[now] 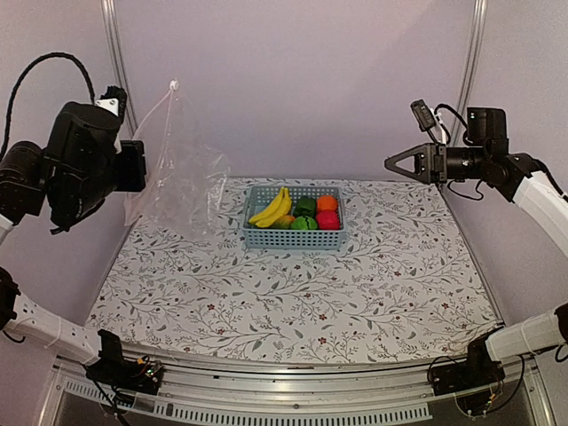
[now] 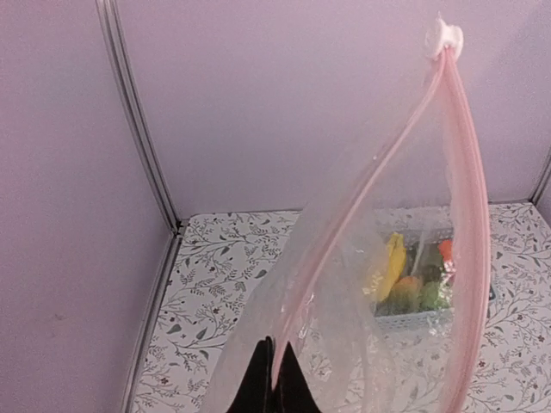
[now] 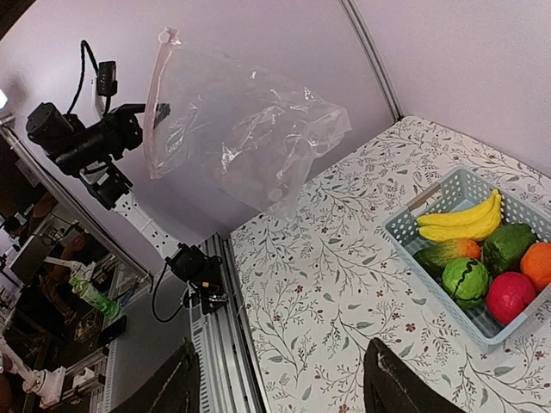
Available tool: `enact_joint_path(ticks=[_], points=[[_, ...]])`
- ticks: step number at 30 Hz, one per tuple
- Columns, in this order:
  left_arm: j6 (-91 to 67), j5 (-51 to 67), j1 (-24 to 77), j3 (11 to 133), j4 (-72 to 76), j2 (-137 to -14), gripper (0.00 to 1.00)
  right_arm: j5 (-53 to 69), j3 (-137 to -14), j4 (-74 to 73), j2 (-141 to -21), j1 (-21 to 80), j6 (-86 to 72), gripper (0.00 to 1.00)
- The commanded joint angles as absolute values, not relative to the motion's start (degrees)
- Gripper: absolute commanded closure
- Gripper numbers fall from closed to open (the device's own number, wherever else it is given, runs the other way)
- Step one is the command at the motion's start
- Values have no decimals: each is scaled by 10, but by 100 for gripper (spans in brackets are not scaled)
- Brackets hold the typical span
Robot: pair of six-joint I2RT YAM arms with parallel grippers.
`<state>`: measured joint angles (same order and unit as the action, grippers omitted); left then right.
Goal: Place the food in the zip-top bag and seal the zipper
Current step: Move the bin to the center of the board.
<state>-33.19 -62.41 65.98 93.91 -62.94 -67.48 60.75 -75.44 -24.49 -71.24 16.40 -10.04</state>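
Note:
The clear zip-top bag [image 1: 177, 169] hangs in the air at the back left, held by my left gripper [image 1: 142, 166], which is shut on its pink zipper strip [image 2: 379, 194]. The white slider [image 2: 446, 36] sits at the top end of the strip. The bag also shows in the right wrist view [image 3: 241, 129]. The food lies in the light-blue basket [image 1: 293, 236]: yellow bananas [image 1: 272, 209], green pepper [image 1: 305, 206], orange [image 1: 327, 202], pink-red fruit [image 1: 327, 220], round green ball [image 1: 303, 224], mango [image 3: 448, 254]. My right gripper [image 1: 390, 162] is open and empty, high at the right.
The basket stands at the back middle of the floral table [image 1: 293, 293]. Purple walls close in the back and sides. A metal rail [image 1: 266, 390] runs along the near edge.

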Motion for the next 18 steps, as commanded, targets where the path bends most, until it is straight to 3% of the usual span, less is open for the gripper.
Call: enact_joint_path(ticks=[1, 6, 10, 18], points=[[-243, -644, 645, 893, -691, -692, 100, 582, -739, -251, -724, 160, -32, 37], [-229, -616, 632, 838, -677, -785, 100, 469, -708, -251, -743, 168, 117, 39], [-186, -510, 605, 789, -571, -833, 100, 363, -696, -273, -796, 201, 275, 47], [-126, -320, 510, 645, -305, -744, 100, 269, -753, -286, -972, 226, 345, 58]])
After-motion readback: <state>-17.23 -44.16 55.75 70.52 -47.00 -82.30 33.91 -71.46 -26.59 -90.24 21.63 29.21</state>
